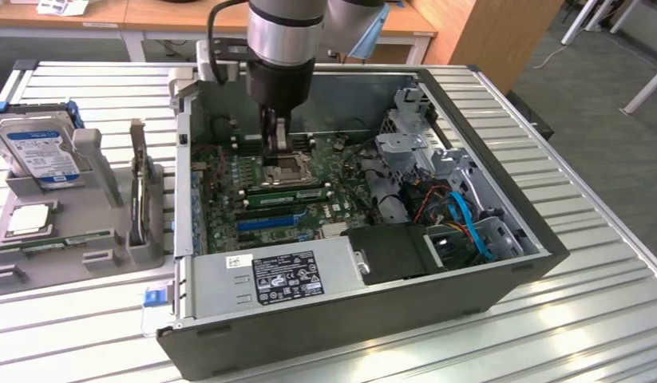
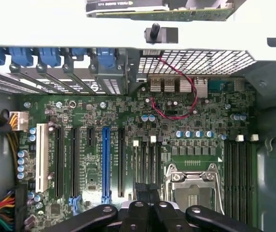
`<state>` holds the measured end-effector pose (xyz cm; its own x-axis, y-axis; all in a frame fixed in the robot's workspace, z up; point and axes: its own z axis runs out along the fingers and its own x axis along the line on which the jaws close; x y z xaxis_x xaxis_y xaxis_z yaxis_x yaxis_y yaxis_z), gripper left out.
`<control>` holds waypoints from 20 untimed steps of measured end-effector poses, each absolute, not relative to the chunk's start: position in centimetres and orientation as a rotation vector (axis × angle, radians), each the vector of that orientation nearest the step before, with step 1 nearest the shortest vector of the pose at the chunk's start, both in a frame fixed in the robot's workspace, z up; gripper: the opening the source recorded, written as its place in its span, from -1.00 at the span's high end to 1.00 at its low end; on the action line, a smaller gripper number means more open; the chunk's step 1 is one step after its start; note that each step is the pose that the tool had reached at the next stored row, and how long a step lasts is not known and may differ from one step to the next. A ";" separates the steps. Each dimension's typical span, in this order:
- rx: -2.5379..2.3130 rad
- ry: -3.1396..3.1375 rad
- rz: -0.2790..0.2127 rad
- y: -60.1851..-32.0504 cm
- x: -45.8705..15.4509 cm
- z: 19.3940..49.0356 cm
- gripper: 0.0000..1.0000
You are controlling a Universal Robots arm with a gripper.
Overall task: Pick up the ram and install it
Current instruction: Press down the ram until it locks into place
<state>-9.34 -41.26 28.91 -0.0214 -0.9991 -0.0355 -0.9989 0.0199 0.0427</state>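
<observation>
A long narrow green stick that looks like the ram [image 1: 64, 240] lies flat in the grey holder [image 1: 99, 259] at the exterior view's left, outside the case. My gripper [image 1: 275, 146] hangs inside the open computer case [image 1: 413, 311], above the motherboard and close to the empty processor socket [image 1: 287, 167]. In the wrist view its black fingers [image 2: 139, 205] are pressed together, with nothing visible between them. They stand over the black memory slots [image 2: 145, 162] beside the socket [image 2: 196, 186].
The holder also carries a blue-labelled hard drive [image 1: 41, 148], a square silver processor chip [image 1: 28, 219] and an upright card [image 1: 142, 187]. Inside the case are the power supply [image 1: 275, 275], blue cables [image 1: 467, 219] and a metal drive cage [image 1: 408, 144].
</observation>
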 end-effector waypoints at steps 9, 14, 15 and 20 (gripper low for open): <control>2.194 -2.240 -0.086 -41.3 -9.3 30.3 0.80; 2.194 -2.240 -0.086 -41.3 -9.3 30.5 0.80; 2.194 -2.240 -0.086 -41.3 -9.3 30.5 0.80; 2.194 -2.240 -0.086 -41.3 -8.7 30.5 0.80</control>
